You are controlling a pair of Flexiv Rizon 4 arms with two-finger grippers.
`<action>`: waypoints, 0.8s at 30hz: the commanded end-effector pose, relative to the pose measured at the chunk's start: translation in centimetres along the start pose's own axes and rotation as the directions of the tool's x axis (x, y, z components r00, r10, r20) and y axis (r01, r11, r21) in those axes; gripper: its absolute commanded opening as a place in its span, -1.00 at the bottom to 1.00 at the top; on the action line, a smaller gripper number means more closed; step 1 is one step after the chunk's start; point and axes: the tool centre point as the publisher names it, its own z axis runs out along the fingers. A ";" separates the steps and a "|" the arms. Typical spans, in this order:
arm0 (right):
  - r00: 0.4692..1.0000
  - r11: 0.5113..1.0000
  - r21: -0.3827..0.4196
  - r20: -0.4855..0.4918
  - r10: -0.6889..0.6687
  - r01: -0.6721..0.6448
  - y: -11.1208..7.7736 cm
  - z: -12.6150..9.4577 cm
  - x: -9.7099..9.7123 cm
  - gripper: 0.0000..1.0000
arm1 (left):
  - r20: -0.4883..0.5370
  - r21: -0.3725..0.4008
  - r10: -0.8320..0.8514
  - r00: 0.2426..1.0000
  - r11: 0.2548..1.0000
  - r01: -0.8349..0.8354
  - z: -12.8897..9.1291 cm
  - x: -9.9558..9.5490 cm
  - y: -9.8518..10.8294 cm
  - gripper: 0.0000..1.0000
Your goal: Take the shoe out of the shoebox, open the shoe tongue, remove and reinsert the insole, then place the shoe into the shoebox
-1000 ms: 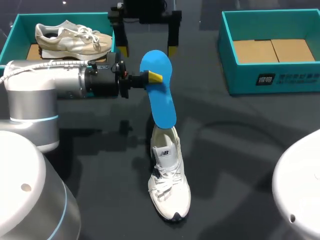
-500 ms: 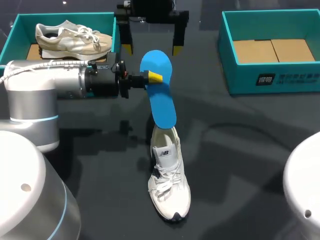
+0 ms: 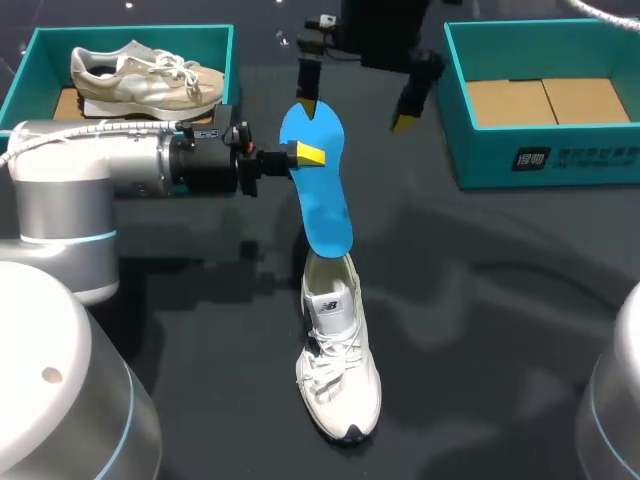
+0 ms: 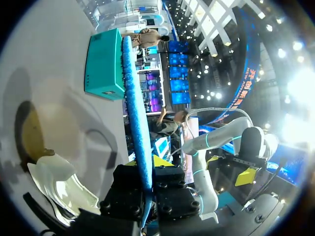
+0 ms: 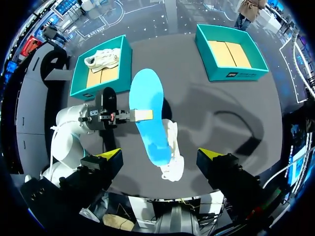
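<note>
Two shoeboxes [image 3: 130,33] [image 3: 580,160] on dark table [image 3: 480,330]; insole [image 3: 322,200] seemingly touching shoe [image 3: 340,370].

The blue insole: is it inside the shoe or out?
Mostly out: the left gripper holds the insole above the shoe; whether its tip sits inside is unclear.

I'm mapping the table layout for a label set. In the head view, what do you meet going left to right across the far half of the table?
Teal shoebox holding a shoe → blue insole, held by the left tool → second teal shoebox, no shoe inside.
</note>
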 end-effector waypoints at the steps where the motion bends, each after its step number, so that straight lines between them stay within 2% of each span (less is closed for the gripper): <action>1: 0.927 0.999 0.006 -0.374 0.036 -0.036 -0.1 0.7 -1.7 1.00 | -0.001 0.000 0.000 1.000 1.000 0.000 0.1 -0.1 0.0 -1.00; 6: 0.895 0.998 0.029 -0.442 0.063 -0.056 -0.4 1.5 -2.5 1.00 | -0.001 0.000 0.000 1.000 1.000 0.000 0.1 -0.1 0.0 -1.00; 9: 0.834 0.996 0.064 -0.545 0.085 -0.060 -0.3 2.5 -3.5 1.00 | -0.001 0.000 0.000 1.000 1.000 0.000 0.1 -0.1 0.0 -1.00; 11: 0.813 0.997 0.055 -0.576 0.079 -0.058 -0.3 2.8 -3.8 1.00 | -0.001 0.000 0.000 1.000 1.000 0.000 0.1 -0.1 0.0 -1.00; 24: 0.722 0.997 0.028 -0.688 0.073 -0.074 -0.4 3.3 -5.2 1.00 | -0.001 0.000 0.000 1.000 1.000 0.000 0.1 -0.1 0.0 -1.00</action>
